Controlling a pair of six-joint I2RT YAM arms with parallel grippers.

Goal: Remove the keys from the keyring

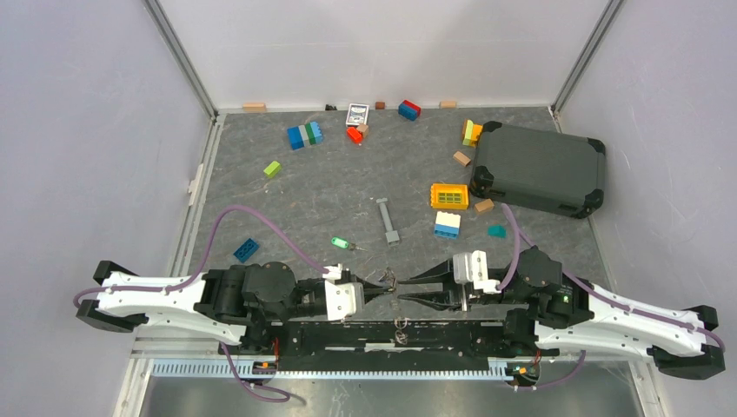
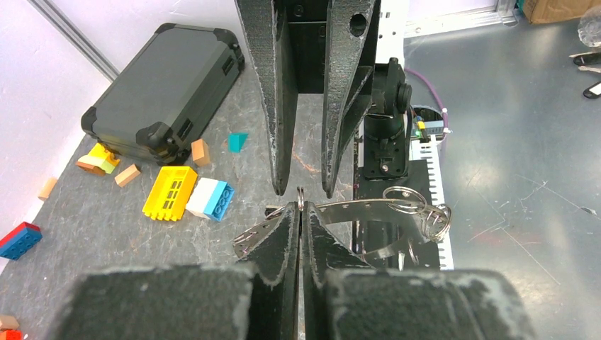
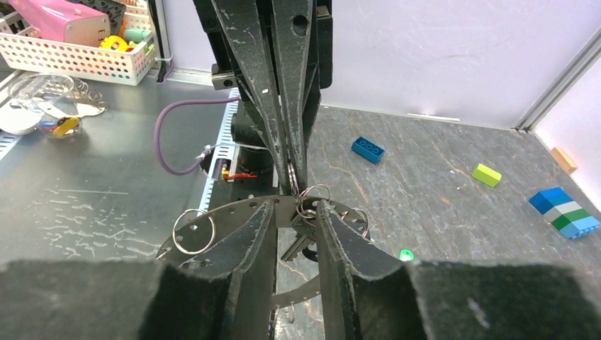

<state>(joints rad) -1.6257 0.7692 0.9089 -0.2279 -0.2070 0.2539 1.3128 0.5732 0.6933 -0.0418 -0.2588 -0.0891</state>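
Black-fingered left gripper, pressed fully shut, pinches the keyring flat between its pads. This pinch likely serves as an anchor, so that the wire cannot turn while a key is worked round it. The right gripper faces it tip to tip with its fingers parted, holding nothing. It straddles the keys, apparently placed to close on one of them.

The ring stands on edge, its plane parallel to the left gripper's pads and running along the line between the two arms. It hangs in the air above the near edge of the counter. The keys dangle beneath it, their long axes pointing downward with a slight slant.

A perforated metal band carrying spare rings curves just below; whether the held ring is linked to it cannot be told. One green-headed key lies loose on the counter, well apart, its shaft pointing toward the right arm's side.
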